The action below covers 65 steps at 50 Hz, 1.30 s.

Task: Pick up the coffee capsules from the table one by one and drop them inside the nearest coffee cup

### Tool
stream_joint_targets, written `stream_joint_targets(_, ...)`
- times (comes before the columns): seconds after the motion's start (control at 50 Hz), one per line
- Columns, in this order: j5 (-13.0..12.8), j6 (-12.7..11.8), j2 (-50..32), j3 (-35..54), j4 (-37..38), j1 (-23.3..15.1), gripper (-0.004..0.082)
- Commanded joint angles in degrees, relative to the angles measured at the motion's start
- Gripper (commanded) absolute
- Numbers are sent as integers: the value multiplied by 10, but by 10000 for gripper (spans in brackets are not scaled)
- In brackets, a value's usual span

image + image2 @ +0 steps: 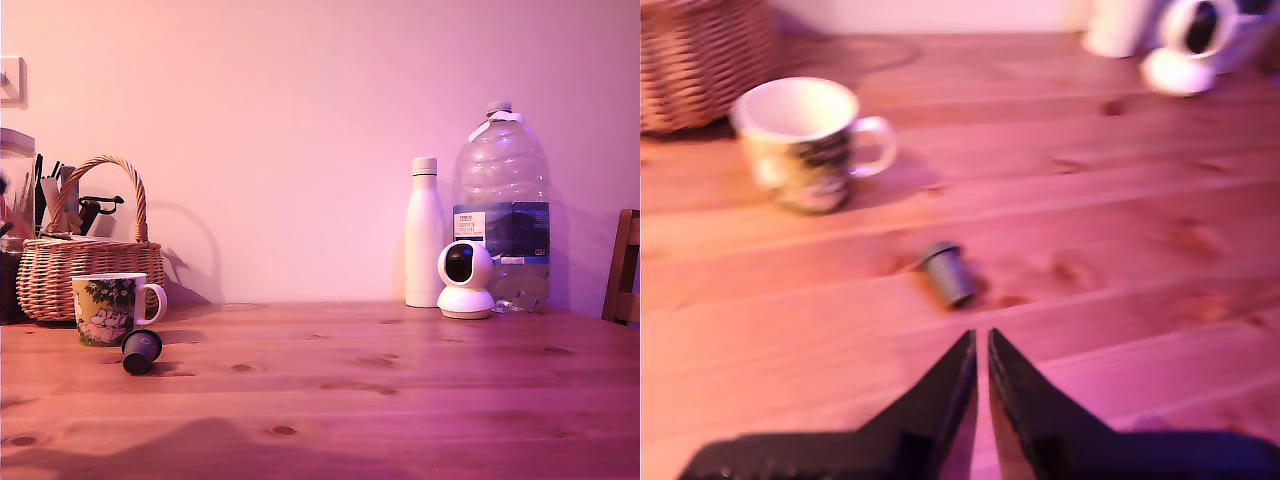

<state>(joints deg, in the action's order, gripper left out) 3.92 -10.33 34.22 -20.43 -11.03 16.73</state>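
Lying on its side on the reddish-brown wooden desk [400,400], the dark coffee capsule [141,351] sits just in front of the coffee cup [108,308] at the exterior view's left, close to the cup's base but whether they touch cannot be told. The cup stands upright with its white loop handle toward the exterior view's right, and a woven wicker basket [85,262] stands right behind it. Over at the exterior view's right a white bottle [424,235], a large clear water jug [502,205] and a small white camera [466,279] are grouped near the wall. No arm shows in this view. The wrist view is blurred — the gripper [981,345] hangs above bare planks with its two dark fingers [940,395] drawn nearly together, only a thin slit between the tips, holding nothing. The capsule [947,272] lies apart from the tips, between them and the cup [803,142], whose white inside shows.
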Motion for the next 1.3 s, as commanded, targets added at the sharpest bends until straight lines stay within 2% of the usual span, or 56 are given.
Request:
stream_joint_targets(0.0, -5, -2, -2, 12, 1, -1, 65)
stream_joint_targets(0.06, -12, -2, -2, 12, 1, -1, 155)
stream_joint_targets(0.1, -15, -2, -2, 12, 1, -1, 253)
stream_joint_targets(0.12, -15, -2, -2, 12, 1, -1, 317)
stream_joint_targets(0.14, -15, -14, -2, 12, 1, -1, 386)
stream_joint_targets(0.22, -16, -14, -1, 12, 2, -1, 631)
stream_joint_targets(0.3, -19, -14, -1, 12, 1, -1, 764)
stream_joint_targets(0.44, -32, -14, -1, 20, 17, -1, 779)
stream_joint_targets(0.64, -32, -14, -1, 71, 100, 0, 778)
stream_joint_targets(0.66, -32, 14, -1, 76, 107, 0, 778)
stream_joint_targets(0.8, -31, 19, 0, 104, 163, 0, 779)
stream_joint_targets(1.06, -9, 18, 12, 140, 229, 7, 778)
stream_joint_targets(1.28, 11, 18, 86, 145, 313, 7, 778)
